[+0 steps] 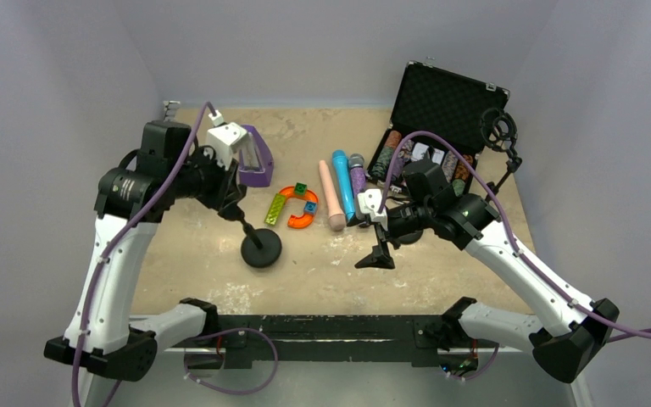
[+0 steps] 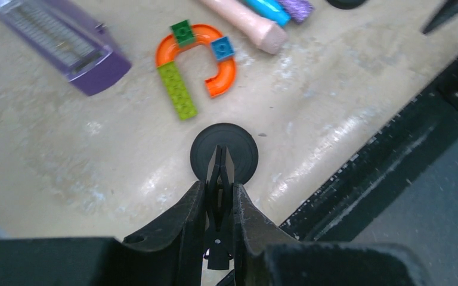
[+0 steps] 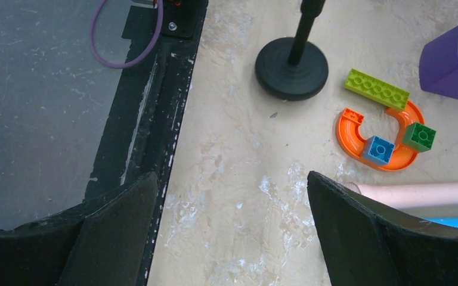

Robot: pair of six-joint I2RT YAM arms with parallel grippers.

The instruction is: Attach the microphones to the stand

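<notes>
Left fingers (image 2: 198, 205) pinched tight on the stand (image 1: 261, 248) by its upper stem, round base just off the bench (image 1: 203, 254); right fingers (image 3: 125, 220) spread wide, holding nothing, right of the stand; 3 microphones (image 1: 343, 182) lie side by side between the stand and the right fingers, untouched; only the top view shows all 3 whole.

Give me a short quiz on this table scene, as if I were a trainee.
1. True or false: the right gripper holds a microphone.
2. What is the left gripper clamped on? A a microphone; B the microphone stand; C nothing.
3. Fill in: ___ microphones lie side by side on the table.
Key: 1 false, it is open and empty; 2 B; 3 three.
</notes>
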